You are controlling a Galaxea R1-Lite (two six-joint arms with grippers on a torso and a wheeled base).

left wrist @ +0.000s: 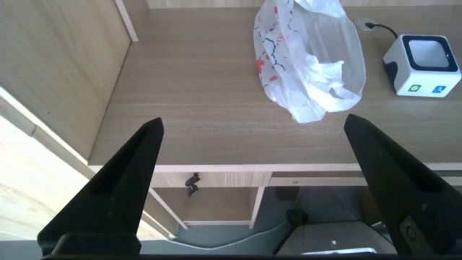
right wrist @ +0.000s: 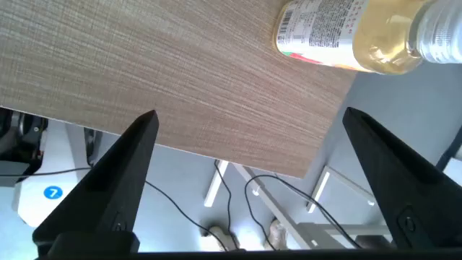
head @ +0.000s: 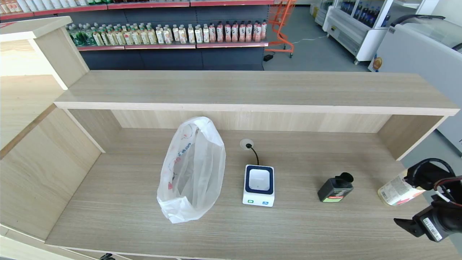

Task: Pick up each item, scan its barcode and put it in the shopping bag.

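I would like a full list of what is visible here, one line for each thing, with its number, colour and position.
shopping bag: one, translucent white with red and blue print, on the counter left of the scanner.
scanner: one, white with a dark blue frame, middle of the counter.
dark bottle: one, black with a green and red label, right of the scanner.
yellow bottle: one, pale yellow liquid, white label, standing at the counter's right edge.
counter: one, light wood.
shelf bottles: many, green, white and pink, behind the counter.
left gripper: one, black, fingers open, at the counter's front edge near the bag.
right gripper: one, black, fingers open, near the yellow bottle.
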